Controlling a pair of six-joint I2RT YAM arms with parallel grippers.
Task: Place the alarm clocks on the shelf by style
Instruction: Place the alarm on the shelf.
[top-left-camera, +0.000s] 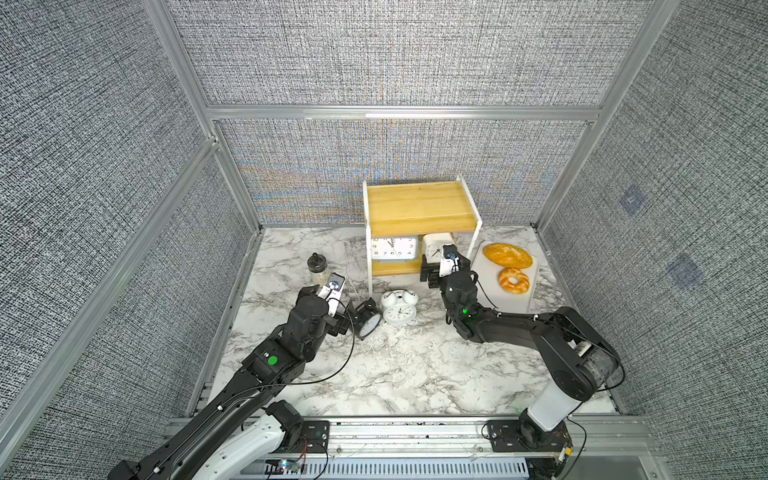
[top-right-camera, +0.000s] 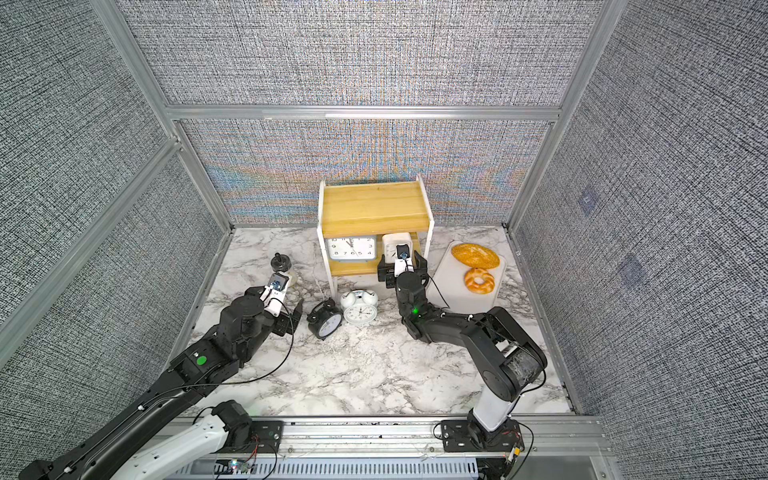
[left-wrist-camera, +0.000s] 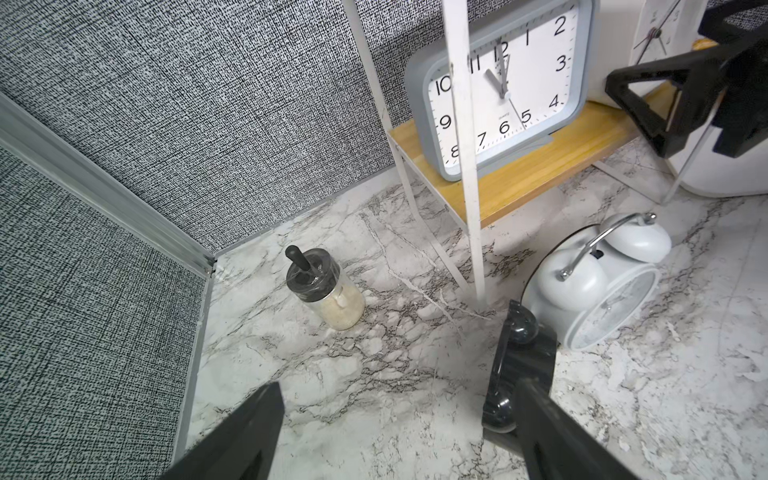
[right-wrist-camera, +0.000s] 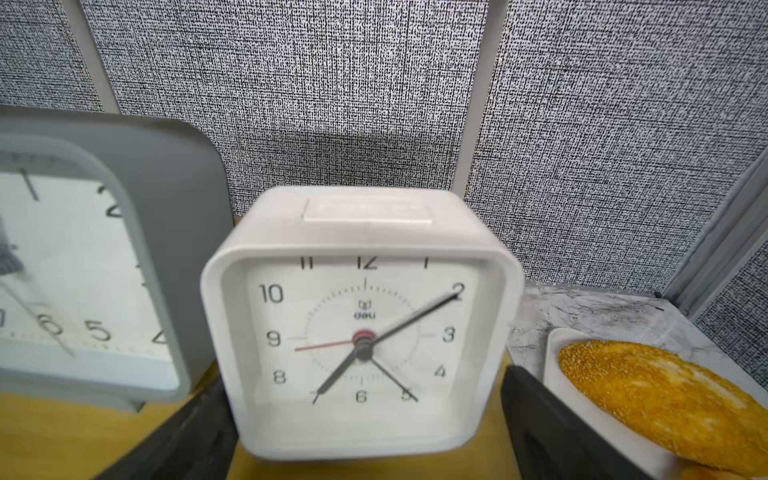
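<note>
The shelf (top-left-camera: 419, 203) stands at the middle of the far edge of the marble table. On its lower board two clocks stand upright side by side: the grey-blue clock (top-left-camera: 394, 248) at the board's left end and the small white square clock (top-right-camera: 395, 245) at its right end, both with the face toward the near edge.

The right gripper (top-right-camera: 402, 266) is at the front edge of this lower board. Its jaws are spread wide, one finger at each side of the small white square clock, and the clock stands by itself on the board.

On the table, in front of the shelf's left leg, there is the white twin-bell clock (top-left-camera: 399, 307), and just at its left the black twin-bell clock (top-left-camera: 368, 322), turned a little to the side.

The left gripper (top-right-camera: 293, 318) is high over the table, just left of the black twin-bell clock. Its jaws are wide apart and grasp nothing; in the left wrist view one finger (left-wrist-camera: 540, 432) is very near this clock.

A jar (top-left-camera: 318, 266) stands near the left edge, and a white tray (top-left-camera: 515, 301) with bread (top-left-camera: 507, 254) lies near the far right corner.
</note>
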